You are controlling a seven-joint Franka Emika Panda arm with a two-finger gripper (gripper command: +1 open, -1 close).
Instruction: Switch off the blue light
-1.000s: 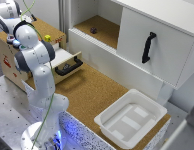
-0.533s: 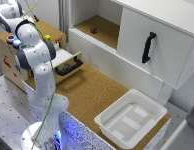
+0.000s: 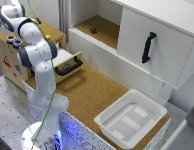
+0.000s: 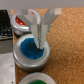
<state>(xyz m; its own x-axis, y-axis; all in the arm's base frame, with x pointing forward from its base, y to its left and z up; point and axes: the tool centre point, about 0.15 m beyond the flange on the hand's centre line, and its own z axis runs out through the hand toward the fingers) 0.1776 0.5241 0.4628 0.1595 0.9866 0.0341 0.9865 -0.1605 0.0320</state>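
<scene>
Exterior view: arm has shifted a little since half a second ago and a second ago, bent over the wooden box at the exterior view's left. The shift in pose is small, a few centimetres. The gripper itself is hidden behind the arm's upper links here. Buttons show on the box top; the blue light sits just beside the red button. Drawer stands open, white bin on the cork mat is well apart, neither matters for the task.

Wrist view: gripper sits directly over the blue light, fingers drawn nearly together with nothing between them, tips at or on the blue cap. Contact likely but blur makes it hard to confirm. The cap reads bright blue; whether it is lit or just coloured I cannot tell. Red button is behind, a green one on the near side.

Judgement: arm over target means the press stage; task not confirmed done.
</scene>
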